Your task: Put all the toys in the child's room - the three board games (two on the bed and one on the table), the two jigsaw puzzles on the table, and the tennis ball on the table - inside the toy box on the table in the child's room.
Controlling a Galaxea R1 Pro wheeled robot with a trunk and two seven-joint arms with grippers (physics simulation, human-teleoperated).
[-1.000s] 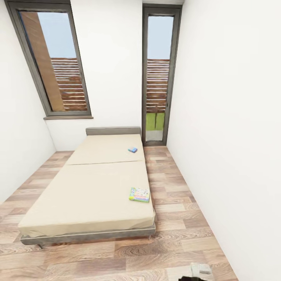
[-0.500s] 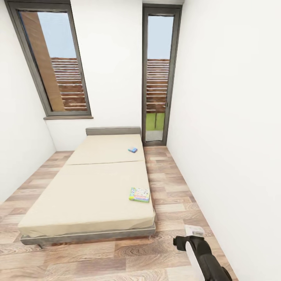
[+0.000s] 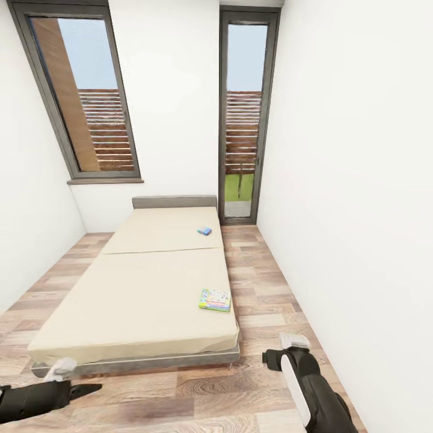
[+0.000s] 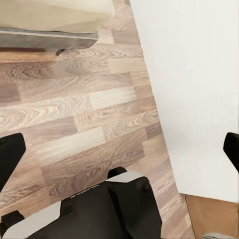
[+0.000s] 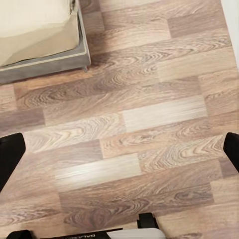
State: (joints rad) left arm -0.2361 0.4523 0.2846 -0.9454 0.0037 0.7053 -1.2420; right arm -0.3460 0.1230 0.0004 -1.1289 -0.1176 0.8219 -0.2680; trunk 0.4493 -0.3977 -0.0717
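2 arms raised low before the bed point(image 3: 150, 282), pincers spread.

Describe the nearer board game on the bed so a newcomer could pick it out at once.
Start from the low beige bed filling the middle of the room. Follow its edge on the side of the bare white wall toward the foot; the nearer board game lies flat there. It is a green-bordered box with pale colourful print, bigger than the small blue box up near the grey headboard.
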